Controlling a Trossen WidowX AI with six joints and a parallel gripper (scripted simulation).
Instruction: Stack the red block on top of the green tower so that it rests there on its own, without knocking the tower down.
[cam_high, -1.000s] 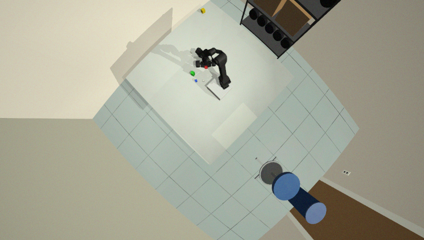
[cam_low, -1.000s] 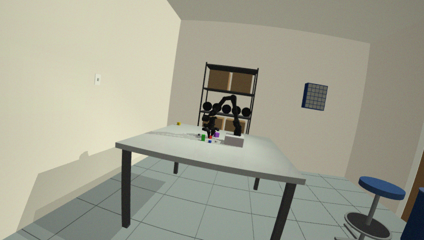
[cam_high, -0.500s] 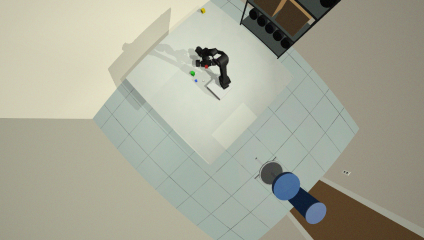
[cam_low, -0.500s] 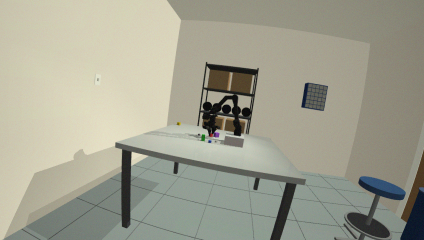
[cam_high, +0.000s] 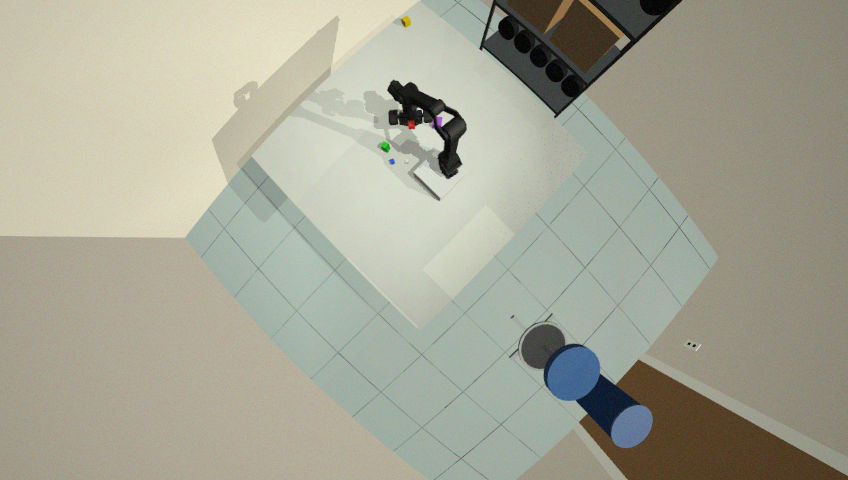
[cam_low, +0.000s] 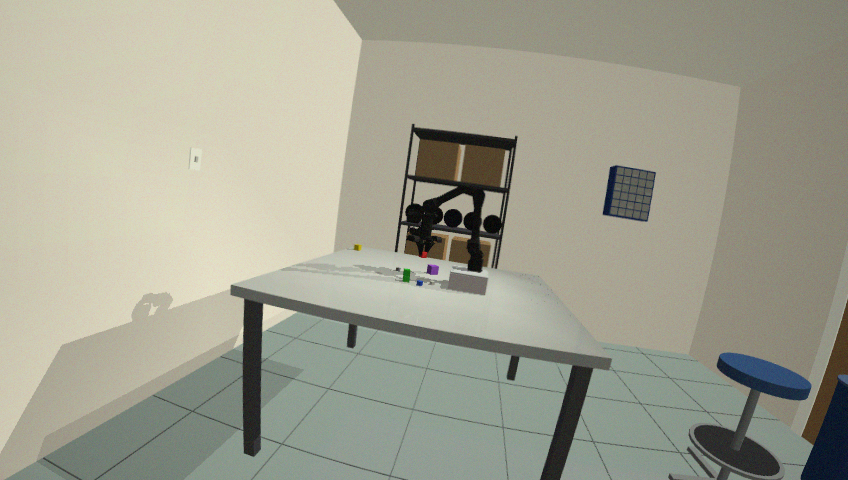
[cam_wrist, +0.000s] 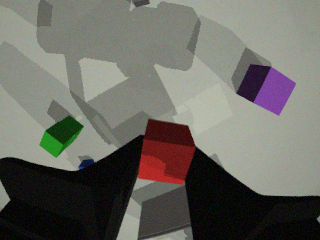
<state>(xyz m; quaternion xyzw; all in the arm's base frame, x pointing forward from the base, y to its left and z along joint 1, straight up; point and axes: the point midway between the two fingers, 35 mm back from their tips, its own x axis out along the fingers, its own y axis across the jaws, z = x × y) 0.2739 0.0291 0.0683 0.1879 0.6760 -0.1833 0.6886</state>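
I've got the hand (cam_wrist: 167, 180) clamped on the red block (cam_wrist: 167, 154), held above the bench (cam_low: 380, 297) so it can pass over the green tower (cam_wrist: 62, 136).

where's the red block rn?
The red block is clamped in the gripper, off the table in the exterior view, with the green tower to its left and the purple block upper right in the wrist view.

You are looking at a smooth pale table top (cam_low: 368, 297) on dark legs — a slight sheen on it. The red block (cam_wrist: 167, 154), green tower (cam_wrist: 62, 136) and purple block (cam_wrist: 268, 90) look like plain, smooth, flat-coloured plastic. The gripper (cam_wrist: 163, 190) gripping the red block is matt black; the floor (cam_low: 380, 410) looks like smooth pale tile.
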